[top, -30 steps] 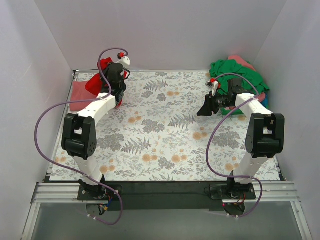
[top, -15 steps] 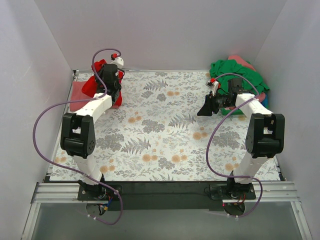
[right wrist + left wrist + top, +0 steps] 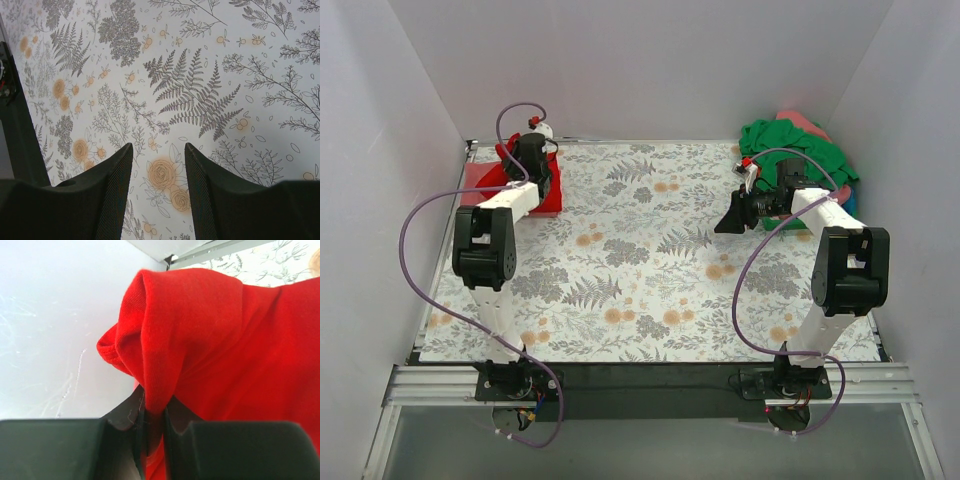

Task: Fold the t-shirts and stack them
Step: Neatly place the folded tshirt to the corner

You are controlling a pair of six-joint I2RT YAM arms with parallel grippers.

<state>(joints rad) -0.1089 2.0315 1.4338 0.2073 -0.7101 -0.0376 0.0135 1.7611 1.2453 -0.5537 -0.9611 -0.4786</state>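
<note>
Top view, red t-shirt [image 3: 549, 190]: it is seen at the far left corner of the tablecloth [image 3: 640, 290], close to the wall.
Top view, left claw [image 3: 528, 163]: it is placed right over the red t-shirt.
Top view, pile of t-shirts [image 3: 800, 148]: green, pink and blue ones are heaped at the far right corner, not folded.
Top view, right claw [image 3: 728, 222]: it is held above the tablecloth, near the pile but not touching it.
Left wrist view, left claw [image 3: 154, 415]: it is squeezed narrow, and a fold of red cloth is pinched between the fingers. The white wall [image 3: 50, 315] is seen just behind the cloth.
Right wrist view, right claw [image 3: 158, 155]: it is partly open and nothing is held. Only printed flowers and ferns are seen under it.
Step in hand: the red t-shirt is likely being laid down at the stacking spot.
Next move: the pinch should be let go gently, so the fold is not dragged out of shape. After that, a t-shirt can be fetched from the pile by the right claw.
</note>
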